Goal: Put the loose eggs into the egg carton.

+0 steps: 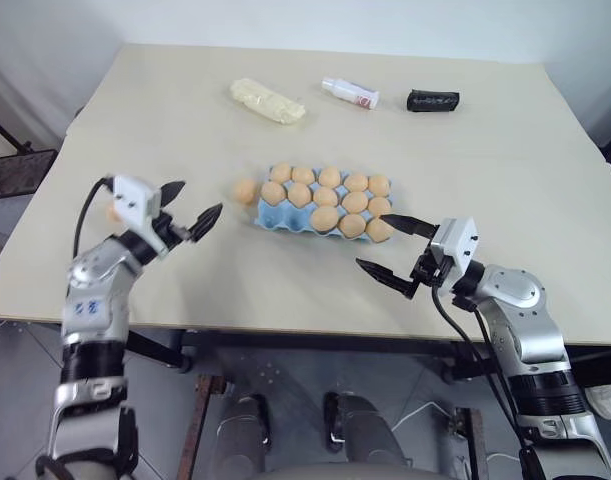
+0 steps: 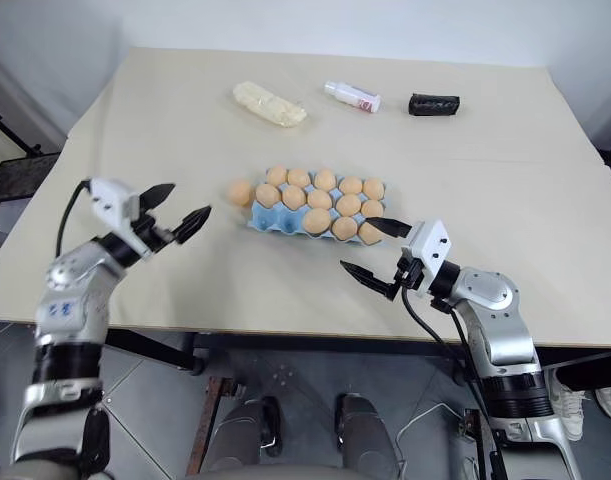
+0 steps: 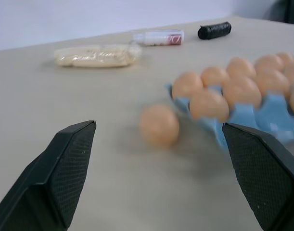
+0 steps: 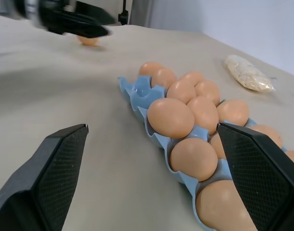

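Note:
The light blue egg carton (image 1: 273, 213) lies mid-table with tan eggs in most of its cups; its near-left corner cup is bare. One loose egg (image 1: 245, 190) rests on the table just left of the carton, also in the left wrist view as the loose egg (image 3: 159, 125). A second loose egg (image 4: 89, 41) lies farther left, partly hidden behind my left wrist. My left gripper (image 1: 193, 203) hovers open left of the first egg, pointing at it. My right gripper (image 1: 375, 242) stands open at the carton's near-right corner, holding nothing.
At the far side of the table lie a pale yellow lumpy block (image 1: 268, 101), a small white bottle (image 1: 350, 93) and a black roll (image 1: 432, 100). The table's front edge (image 1: 285, 325) runs just below both grippers.

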You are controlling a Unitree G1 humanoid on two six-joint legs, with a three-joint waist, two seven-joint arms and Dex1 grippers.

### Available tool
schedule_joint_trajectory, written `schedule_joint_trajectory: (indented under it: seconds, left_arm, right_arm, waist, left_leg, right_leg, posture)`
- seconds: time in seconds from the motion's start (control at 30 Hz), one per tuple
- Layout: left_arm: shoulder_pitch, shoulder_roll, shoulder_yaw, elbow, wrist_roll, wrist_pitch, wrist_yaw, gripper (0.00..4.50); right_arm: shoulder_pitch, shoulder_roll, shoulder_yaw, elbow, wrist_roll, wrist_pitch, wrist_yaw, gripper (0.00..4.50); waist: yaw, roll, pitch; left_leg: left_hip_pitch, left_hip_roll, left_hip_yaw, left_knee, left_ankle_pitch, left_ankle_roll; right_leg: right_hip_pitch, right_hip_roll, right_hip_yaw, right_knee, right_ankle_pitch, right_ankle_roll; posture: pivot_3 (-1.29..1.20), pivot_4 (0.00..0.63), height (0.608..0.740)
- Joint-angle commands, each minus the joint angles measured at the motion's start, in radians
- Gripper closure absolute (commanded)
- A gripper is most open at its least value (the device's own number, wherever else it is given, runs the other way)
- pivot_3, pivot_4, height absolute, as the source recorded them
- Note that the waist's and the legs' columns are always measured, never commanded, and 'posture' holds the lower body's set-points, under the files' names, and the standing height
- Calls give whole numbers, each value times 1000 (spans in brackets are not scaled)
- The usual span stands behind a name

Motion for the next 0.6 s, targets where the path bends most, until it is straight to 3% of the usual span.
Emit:
schedule_joint_trajectory:
  seconds: [0.03,0.27,0.6]
  left_arm:
    - [-137,-20,-40,203,75,-45,54,17]
    - [-380,-87,-46,597,141,-175,173,17]
    - [-459,-130,-58,775,194,-218,219,17]
  right_arm:
    - [4,-13,-24,-45,4,-1,-15,0]
    - [29,-11,-33,-66,2,-9,-43,0]
    - [78,-10,-43,-107,4,-16,-75,0]
  waist:
    - [-3,0,0]
    - [-2,0,0]
    - [-1,-1,1]
  left_leg:
    - [0,-1,0,0,0,0]
    - [-1,1,1,0,2,2]
    - [-1,0,2,1,1,2]
  right_leg:
    - [0,0,0,0,0,0]
    - [-2,4,0,0,0,-1]
    - [-3,4,0,1,-1,0]
  posture:
    - [0,150,740]
    - [0,150,740]
    - [0,150,740]
